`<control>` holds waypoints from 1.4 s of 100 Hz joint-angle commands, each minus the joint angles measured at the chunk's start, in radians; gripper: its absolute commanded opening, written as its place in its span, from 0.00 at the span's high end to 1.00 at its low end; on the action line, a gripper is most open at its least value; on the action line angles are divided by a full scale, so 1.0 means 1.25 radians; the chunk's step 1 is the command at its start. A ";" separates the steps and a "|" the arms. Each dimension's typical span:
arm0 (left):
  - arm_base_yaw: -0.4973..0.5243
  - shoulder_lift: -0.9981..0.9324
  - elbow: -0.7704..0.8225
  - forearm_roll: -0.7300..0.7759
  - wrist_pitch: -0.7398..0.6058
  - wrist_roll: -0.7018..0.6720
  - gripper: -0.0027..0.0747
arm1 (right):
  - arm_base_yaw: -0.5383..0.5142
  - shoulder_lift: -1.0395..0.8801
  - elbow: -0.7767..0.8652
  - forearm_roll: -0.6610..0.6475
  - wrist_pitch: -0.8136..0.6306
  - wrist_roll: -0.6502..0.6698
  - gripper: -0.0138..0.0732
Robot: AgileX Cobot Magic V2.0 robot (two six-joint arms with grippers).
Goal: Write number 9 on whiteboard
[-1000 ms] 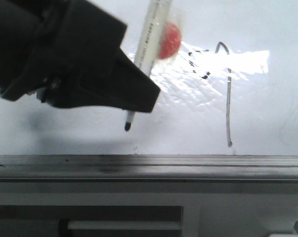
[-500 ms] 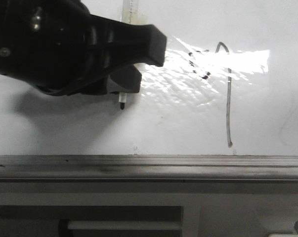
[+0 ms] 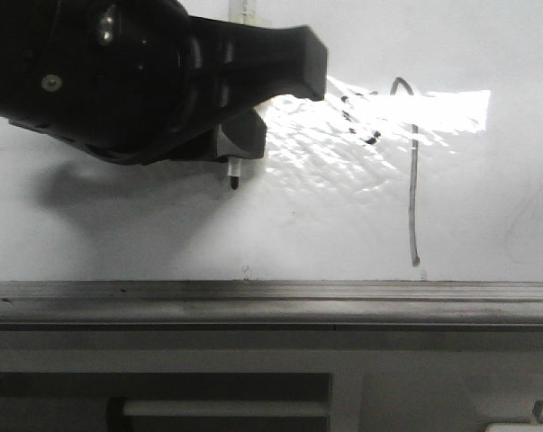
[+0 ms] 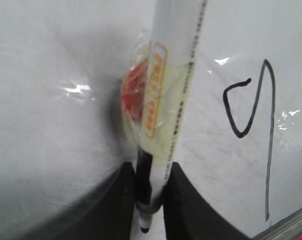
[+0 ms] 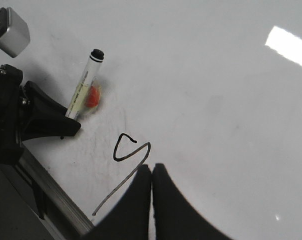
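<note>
The number 9 point(image 3: 414, 198) is drawn in thin black strokes on the glossy whiteboard point(image 3: 118, 234), to the right of my left gripper. My left gripper point(image 3: 253, 126) is shut on a white marker pen point(image 3: 234, 175), whose tip points down toward the board's ledge. In the left wrist view the jaws point(image 4: 149, 200) clamp the marker point(image 4: 171, 90) near its tip, with the 9 point(image 4: 269, 150) beside it. My right gripper point(image 5: 152, 172) is shut and empty above the board, its tips well back from the 9 point(image 5: 148, 145). The same view shows the left gripper point(image 5: 65, 127) and marker point(image 5: 83, 92).
A grey metal ledge point(image 3: 271, 301) runs along the board's near edge and also shows in the right wrist view point(image 5: 50, 190). A red lump point(image 4: 133, 95) is taped to the marker's barrel. A bright glare patch point(image 3: 433, 112) covers the 9's loop.
My left gripper has swung round and shifted right with the marker. The marker tip has moved up, away from the ledge. The 9 looks unchanged.
</note>
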 commanded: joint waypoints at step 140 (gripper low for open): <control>-0.114 -0.653 0.186 -0.155 -0.098 0.417 0.99 | 0.000 -0.406 0.278 -0.090 -0.097 0.008 0.90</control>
